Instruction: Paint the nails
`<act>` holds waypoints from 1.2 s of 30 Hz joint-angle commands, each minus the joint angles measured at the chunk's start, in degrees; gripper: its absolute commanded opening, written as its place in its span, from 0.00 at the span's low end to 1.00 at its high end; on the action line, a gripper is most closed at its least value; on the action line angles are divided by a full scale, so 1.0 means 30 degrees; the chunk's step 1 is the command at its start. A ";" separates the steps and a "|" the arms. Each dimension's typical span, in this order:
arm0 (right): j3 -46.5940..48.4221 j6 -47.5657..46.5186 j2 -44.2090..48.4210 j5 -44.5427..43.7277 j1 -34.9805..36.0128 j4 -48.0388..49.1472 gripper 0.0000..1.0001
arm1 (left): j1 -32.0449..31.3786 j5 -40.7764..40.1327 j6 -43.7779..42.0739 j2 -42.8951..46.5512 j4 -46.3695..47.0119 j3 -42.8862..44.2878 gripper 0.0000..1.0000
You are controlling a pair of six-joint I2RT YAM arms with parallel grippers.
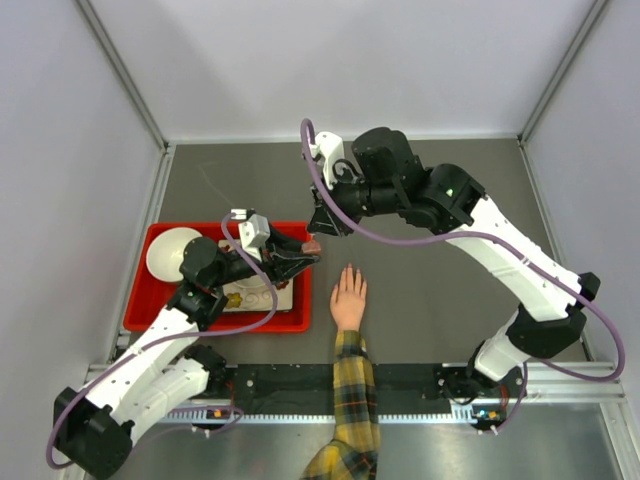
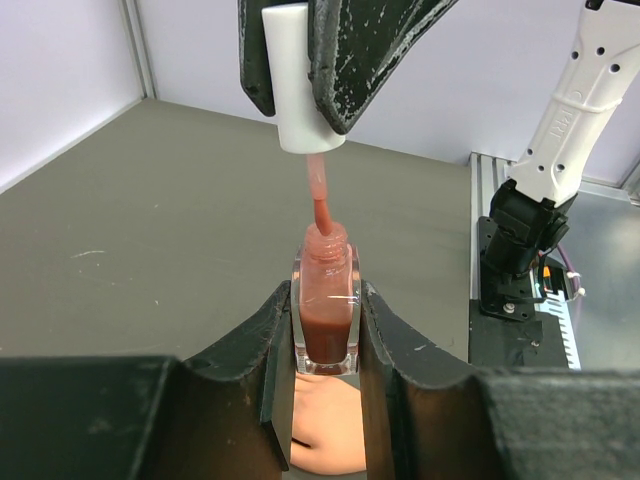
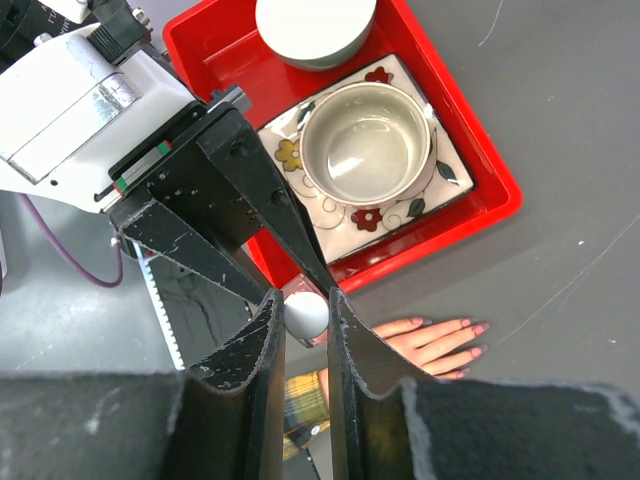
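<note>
A light-skinned hand [image 1: 349, 298] with a yellow plaid sleeve lies flat on the grey table; its nails [image 3: 474, 338] look pinkish in the right wrist view. My left gripper [image 2: 326, 330] is shut on a clear nail polish bottle [image 2: 325, 305] of reddish polish, held upright above the hand. My right gripper [image 3: 305, 312] is shut on the white brush cap [image 3: 305, 313]. In the left wrist view the cap [image 2: 296, 80] sits above the bottle and its brush [image 2: 321, 205] dips into the bottle's neck.
A red tray [image 1: 160, 318] at the left holds a floral square plate [image 3: 435, 195] with a pale bowl [image 3: 367, 143] and a white round dish [image 1: 174, 253]. The arm bases and rail run along the near edge.
</note>
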State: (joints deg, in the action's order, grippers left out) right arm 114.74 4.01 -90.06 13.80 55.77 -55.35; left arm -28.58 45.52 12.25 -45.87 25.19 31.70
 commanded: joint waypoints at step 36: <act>-0.1449 -0.0693 0.0255 -0.3102 0.1654 0.0580 0.00 | -0.0025 -0.0816 -0.0187 0.1197 0.0422 -0.0109 0.00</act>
State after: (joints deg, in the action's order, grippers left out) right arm 110.96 2.50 -90.08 8.08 59.72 -54.96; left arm -28.62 44.10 12.23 -43.97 24.75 31.48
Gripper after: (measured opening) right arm 0.156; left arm 0.306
